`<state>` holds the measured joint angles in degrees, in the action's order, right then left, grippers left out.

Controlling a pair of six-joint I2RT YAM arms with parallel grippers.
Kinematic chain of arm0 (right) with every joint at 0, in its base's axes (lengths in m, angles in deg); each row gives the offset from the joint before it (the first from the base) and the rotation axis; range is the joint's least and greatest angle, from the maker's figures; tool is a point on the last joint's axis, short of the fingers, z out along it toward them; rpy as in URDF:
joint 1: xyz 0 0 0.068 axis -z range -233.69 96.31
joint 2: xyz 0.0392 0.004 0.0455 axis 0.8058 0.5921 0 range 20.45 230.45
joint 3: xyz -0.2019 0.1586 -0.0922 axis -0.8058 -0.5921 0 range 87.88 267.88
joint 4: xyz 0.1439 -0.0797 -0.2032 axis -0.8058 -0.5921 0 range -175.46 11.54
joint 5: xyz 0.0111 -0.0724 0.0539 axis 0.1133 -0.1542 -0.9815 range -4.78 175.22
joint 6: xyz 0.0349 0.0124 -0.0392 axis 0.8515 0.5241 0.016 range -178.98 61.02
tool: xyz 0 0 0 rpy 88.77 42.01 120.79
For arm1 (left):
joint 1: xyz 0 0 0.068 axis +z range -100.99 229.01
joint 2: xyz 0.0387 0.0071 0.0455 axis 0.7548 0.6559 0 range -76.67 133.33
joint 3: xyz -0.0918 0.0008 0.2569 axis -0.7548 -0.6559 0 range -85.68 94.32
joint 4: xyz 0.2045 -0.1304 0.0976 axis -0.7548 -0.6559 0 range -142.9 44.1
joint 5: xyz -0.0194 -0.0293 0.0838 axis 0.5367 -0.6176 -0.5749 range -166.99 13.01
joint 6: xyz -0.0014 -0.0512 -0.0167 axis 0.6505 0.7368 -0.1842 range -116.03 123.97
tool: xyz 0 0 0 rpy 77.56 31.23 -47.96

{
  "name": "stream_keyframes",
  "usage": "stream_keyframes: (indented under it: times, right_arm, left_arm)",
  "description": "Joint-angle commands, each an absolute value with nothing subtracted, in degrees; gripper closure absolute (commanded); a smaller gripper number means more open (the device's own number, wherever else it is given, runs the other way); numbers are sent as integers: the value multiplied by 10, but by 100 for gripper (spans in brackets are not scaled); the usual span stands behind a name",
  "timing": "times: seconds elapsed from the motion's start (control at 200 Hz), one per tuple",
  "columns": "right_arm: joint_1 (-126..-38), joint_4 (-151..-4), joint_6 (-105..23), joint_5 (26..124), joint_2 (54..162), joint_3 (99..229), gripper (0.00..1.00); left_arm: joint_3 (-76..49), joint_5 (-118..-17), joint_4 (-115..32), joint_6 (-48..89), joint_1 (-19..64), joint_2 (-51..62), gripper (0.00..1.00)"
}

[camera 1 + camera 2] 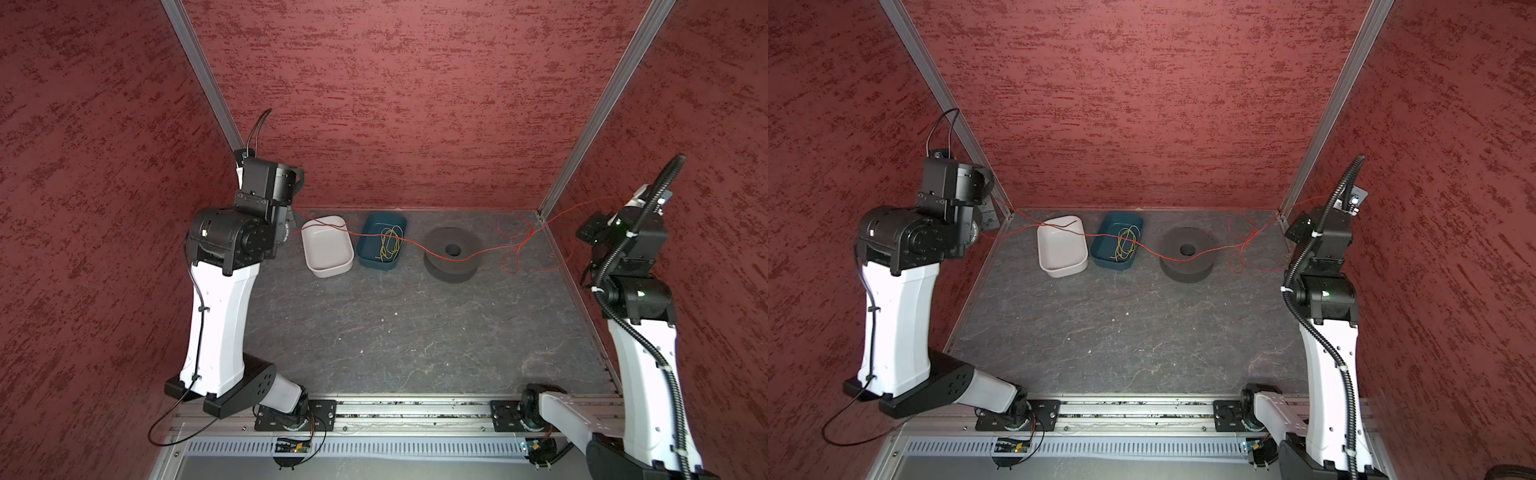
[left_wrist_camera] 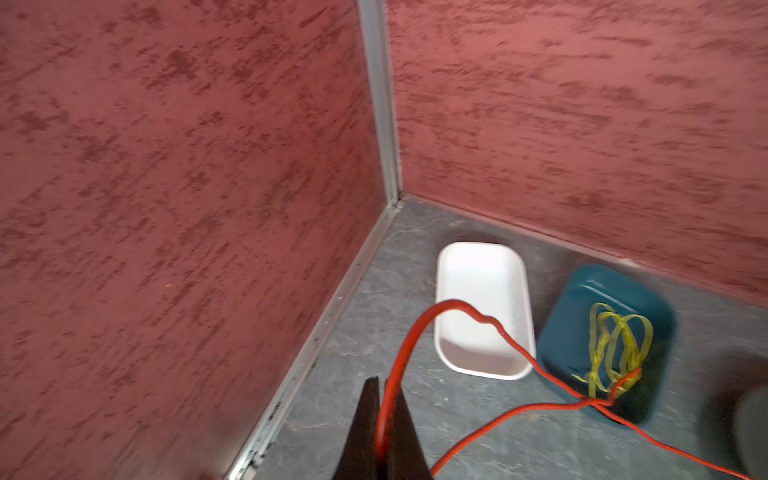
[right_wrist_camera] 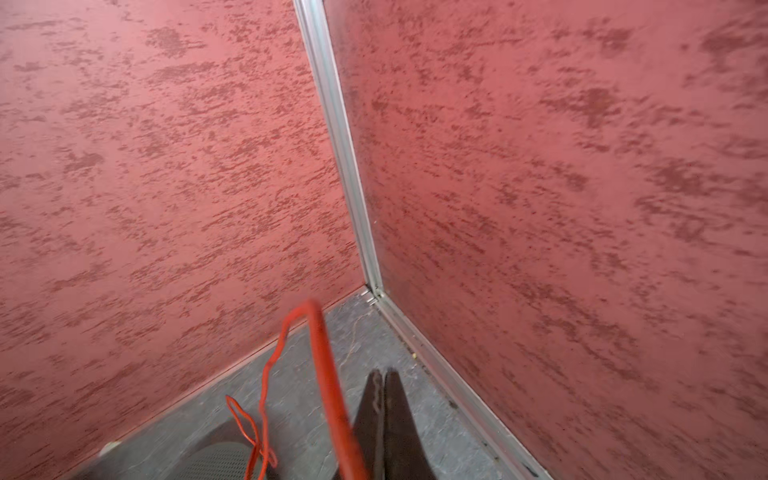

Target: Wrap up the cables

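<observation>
The table (image 1: pixel 374 332) carries a black spool (image 1: pixel 451 268), a blue tray (image 1: pixel 376 266) with yellow wires (image 1: pixel 390 245) in it, and a white tray (image 1: pixel 328 272). The cable (image 3: pixel 328 374) spans the far side, passing over both trays and the spool, with slack loops hanging in the air at the right.

The left gripper (image 2: pixel 381 415) is clamped on the cable. The right gripper (image 3: pixel 384 407) is closed; the cable runs beside its fingers, and I cannot tell if it is pinched.

The step looks like stretching the cable out, with no winding done yet. Next, coils need forming without snagging the yellow wires.
</observation>
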<state>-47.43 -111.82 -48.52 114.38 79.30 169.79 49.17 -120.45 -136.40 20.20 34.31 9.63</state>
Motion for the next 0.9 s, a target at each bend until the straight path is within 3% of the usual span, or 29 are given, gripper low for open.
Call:
stream_keyframes:
  times: [0.0,0.291,0.892]
  right_arm:
    - [-464,-1138,-521,1229,802,1702,100]
    - [-462,-1152,-501,1193,834,1688,100]
    - [-461,-1120,-507,1194,846,1633,95]
  left_arm:
    - [477,-1209,-1380,156,407,61,99]
    - [346,-1149,-1312,145,438,18,99]
    - [232,-1108,-1235,135,441,-22,99]
